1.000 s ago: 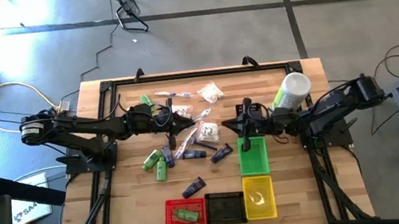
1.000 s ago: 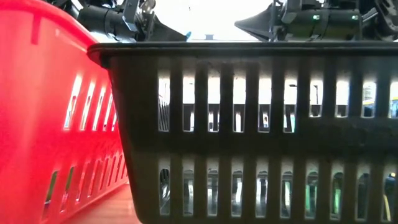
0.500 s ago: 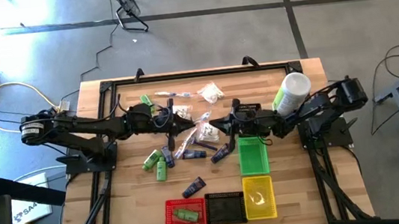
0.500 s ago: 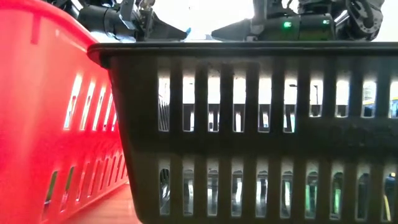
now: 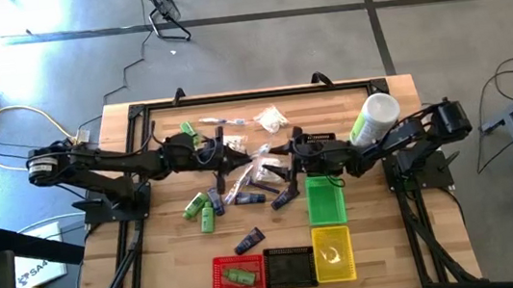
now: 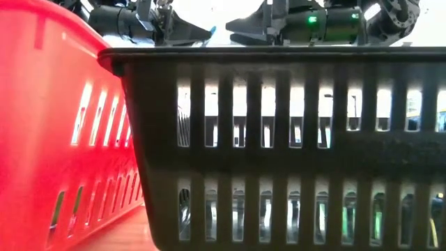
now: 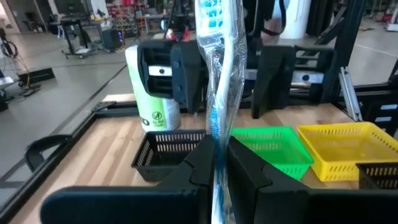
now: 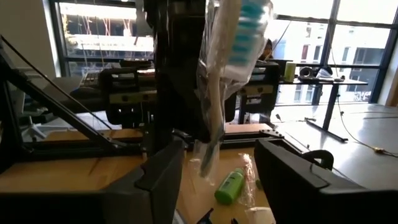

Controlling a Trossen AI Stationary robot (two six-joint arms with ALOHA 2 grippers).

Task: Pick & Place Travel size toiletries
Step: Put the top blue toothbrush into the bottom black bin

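Note:
My left gripper (image 5: pixel 237 162) reaches in from the table's left and is shut on a clear-wrapped toothbrush (image 7: pixel 219 68) held up over the table's middle. My right gripper (image 5: pixel 278 161) faces it from the right, open. Its fingers (image 8: pixel 160 180) stand on either side of the toothbrush's lower end (image 8: pixel 208 163) without touching it. Other toiletries lie loose on the wood below: green bottles (image 5: pixel 200 209), navy tubes (image 5: pixel 248 240) and white packets (image 5: pixel 271 118). In the low view both grippers show only as dark tips (image 6: pixel 191 31) above the baskets. My left gripper pinches the wrapped toothbrush's handle (image 7: pixel 216 134) between its two fingers, in the handle's lower part. The fingers come level from the table's left and lie across it. The toothbrush stands upright, blue-and-white bristle head (image 8: pixel 247 18) up, lifted clear of the table.
A red basket (image 5: pixel 237 274), a black one (image 5: pixel 290 268) and a yellow one (image 5: pixel 333 252) line the near edge. A green basket (image 5: pixel 325 199) lies just under the right arm. A white-and-green canister (image 5: pixel 374 116) stands at the right.
My right gripper has moved toward the table's left, from over the green basket up to the toothbrush in my left gripper, and has opened. My left gripper has kept still with the toothbrush upright.

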